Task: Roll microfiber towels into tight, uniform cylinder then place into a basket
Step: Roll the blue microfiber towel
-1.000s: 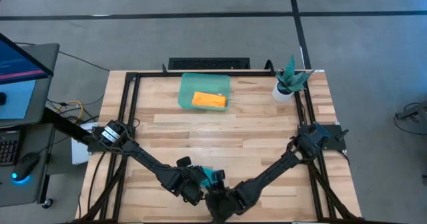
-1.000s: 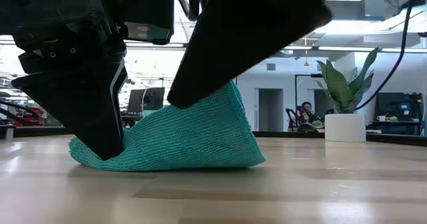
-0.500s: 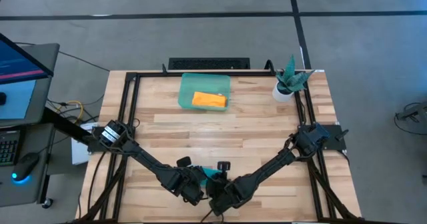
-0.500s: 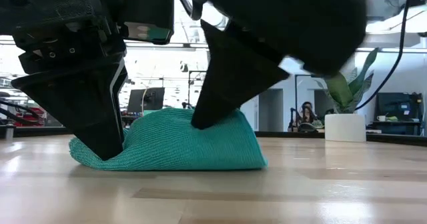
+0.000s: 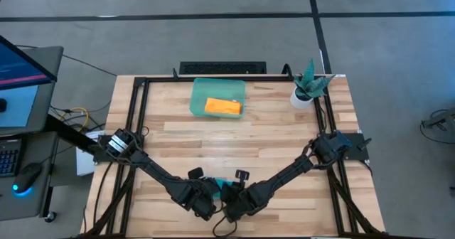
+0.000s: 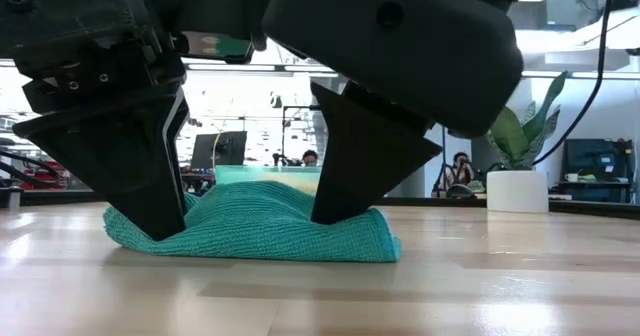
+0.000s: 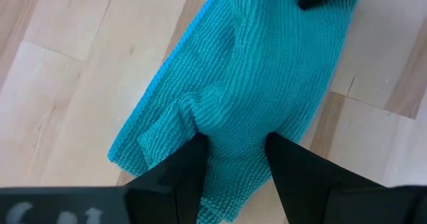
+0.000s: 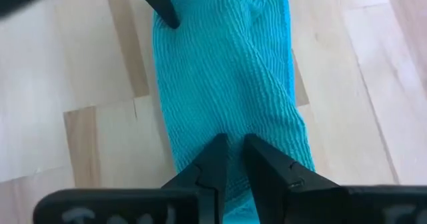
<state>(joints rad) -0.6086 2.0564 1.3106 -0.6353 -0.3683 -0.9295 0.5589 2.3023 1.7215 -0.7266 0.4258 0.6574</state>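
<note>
While the rolled teal-blue microfiber towel (image 6: 255, 226) lies left-to-right at the wooden surface's (image 5: 234, 139) near edge, its left end is pinched by the left end effector (image 7: 233, 159), its right end by the right end effector (image 8: 232, 154).

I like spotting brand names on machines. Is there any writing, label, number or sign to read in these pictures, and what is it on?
No text can be read anywhere.
Monitor beside the table: lit coloured patches, too small to read.
Pale marks on the left hand's mount: too blurred to read.
Pale marks on the right hand's mount: also too blurred.
Teal towel, green tray, orange towel and plant pot: no writing shows.
</note>
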